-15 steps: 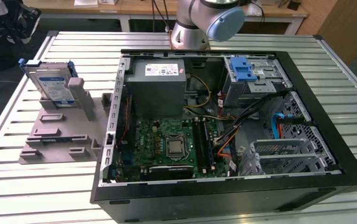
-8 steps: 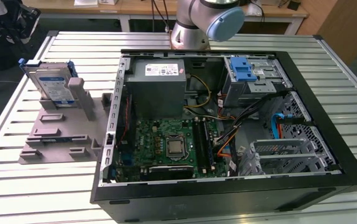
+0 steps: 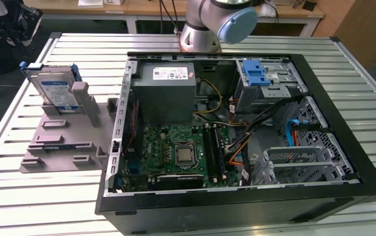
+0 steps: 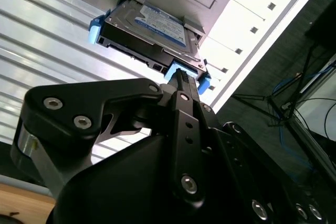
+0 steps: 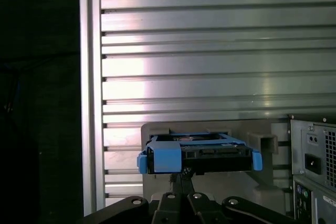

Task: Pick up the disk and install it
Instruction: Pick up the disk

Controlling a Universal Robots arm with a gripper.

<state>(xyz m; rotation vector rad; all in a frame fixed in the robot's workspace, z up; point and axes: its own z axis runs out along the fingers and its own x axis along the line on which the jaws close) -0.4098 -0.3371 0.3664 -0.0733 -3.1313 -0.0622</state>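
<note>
- I see the disk [image 3: 54, 91] standing on edge in the grey holder [image 3: 63, 143] on the slatted table [image 3: 37, 206], to the exterior view's left of the open computer case [image 3: 240, 202].
- In both wrist views the gripper [image 4: 181, 80] [image 5: 181, 174] has its fingers pressed together, pinching nothing, pointed at the disk's blue carrier.

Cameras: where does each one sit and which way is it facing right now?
Exterior view: high above the table, looking down on the open computer case and the disk; the arm's base shows.
First wrist view: behind the gripper, facing the disk edge-on.
Second wrist view: beside the gripper, facing the disk's labelled face.
Shared: all three show the disk in its grey stand.
</note>
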